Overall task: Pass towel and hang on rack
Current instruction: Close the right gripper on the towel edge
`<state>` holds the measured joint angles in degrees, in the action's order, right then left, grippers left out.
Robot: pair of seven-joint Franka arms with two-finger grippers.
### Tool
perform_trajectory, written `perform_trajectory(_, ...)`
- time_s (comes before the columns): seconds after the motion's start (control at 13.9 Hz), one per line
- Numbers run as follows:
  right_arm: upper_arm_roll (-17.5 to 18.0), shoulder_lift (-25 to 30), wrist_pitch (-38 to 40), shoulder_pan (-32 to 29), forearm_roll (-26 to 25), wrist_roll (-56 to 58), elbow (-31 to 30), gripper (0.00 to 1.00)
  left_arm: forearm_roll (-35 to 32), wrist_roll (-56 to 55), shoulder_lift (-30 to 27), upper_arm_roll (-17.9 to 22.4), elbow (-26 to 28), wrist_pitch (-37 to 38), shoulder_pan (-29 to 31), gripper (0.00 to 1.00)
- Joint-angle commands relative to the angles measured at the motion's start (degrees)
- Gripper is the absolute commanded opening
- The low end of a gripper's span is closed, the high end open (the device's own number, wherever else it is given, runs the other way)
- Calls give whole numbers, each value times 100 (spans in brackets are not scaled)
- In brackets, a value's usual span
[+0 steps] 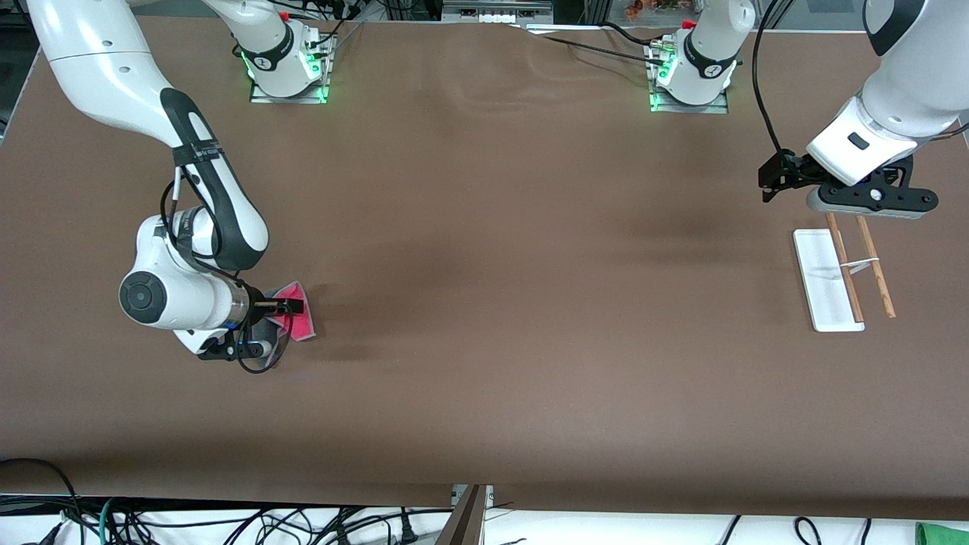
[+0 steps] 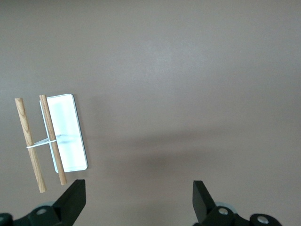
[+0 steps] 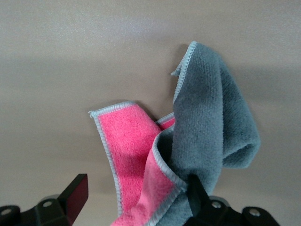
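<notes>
Lying flat, the rack's rods run toward the front camera.

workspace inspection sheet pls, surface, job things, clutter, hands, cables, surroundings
surface: brown table, bare apart from the job's things.
towel: crumpled on the table at the right arm's end, pink and grey faces showing.
rack: at the left arm's end, white base flat, two wooden rods joined by a small crosspiece.
clutter: nothing seen.
right hand: low at the towel, fingers open with cloth between them.
left hand: open, empty, waiting above the table by the rack.
cables: black leads along both arms; a tangle below the table's near edge.
surroundings: both arm bases at the table's farther edge.
</notes>
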<state>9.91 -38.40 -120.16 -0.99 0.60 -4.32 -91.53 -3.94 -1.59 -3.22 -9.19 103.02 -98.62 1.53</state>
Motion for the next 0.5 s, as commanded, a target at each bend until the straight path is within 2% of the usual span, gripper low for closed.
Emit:
perform_trajectory(0.0,11,69,19,29,89,-60,-58,90,16,53,84,-39,-150,219,32,100)
perform_trajectory(0.43,2,175,194,20,89,-25,-49,89,7,79,189,-57,-159,246,23,100)
